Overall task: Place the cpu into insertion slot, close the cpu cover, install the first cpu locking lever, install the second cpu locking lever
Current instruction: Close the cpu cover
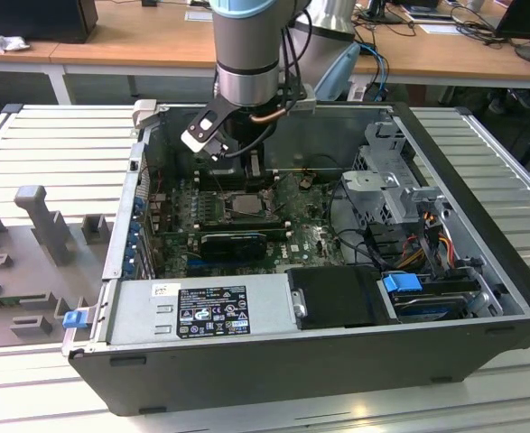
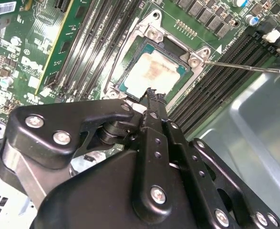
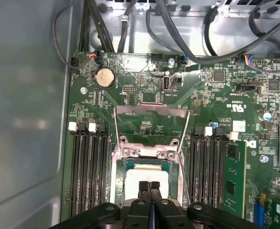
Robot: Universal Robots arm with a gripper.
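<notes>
Three risks, starting at the gripper (image 3: 149, 187). Its fingers are pressed together with nothing between them, and the tips hang over the near edge of the cpu (image 3: 147, 177). The second wrist view agrees: the gripper (image 2: 151, 94) is just above the chip's border. The cpu (image 2: 154, 71) lies pale face up inside the insertion slot (image 2: 128, 57). It looks flat, but you can't confirm from here that it's fully seated.

1. Edge contact. If the closed tips come down where they are now, they load the chip off-centre. That could tilt or skid it in the slot, and the contacts underneath would take the damage.

2. The cpu cover (image 3: 150, 111) is swung open and stands back from the slot on its hinge side, with board showing through its window. If it closes on a cocked chip, the frame bites a corner. The narrow tips could also pass through the window and miss the frame.

3. The locking lever (image 2: 240, 66) is unlatched, a thin rod reaching out over the memory slots (image 2: 225, 90). It's probably springy, so the fingers could slip off it and let it snap back.

Further out, the cables (image 3: 192, 33) sit near the board edge. In the exterior view the arm (image 1: 246, 54) is deep inside the case (image 1: 481, 180), so watch sideways clearance.
</notes>
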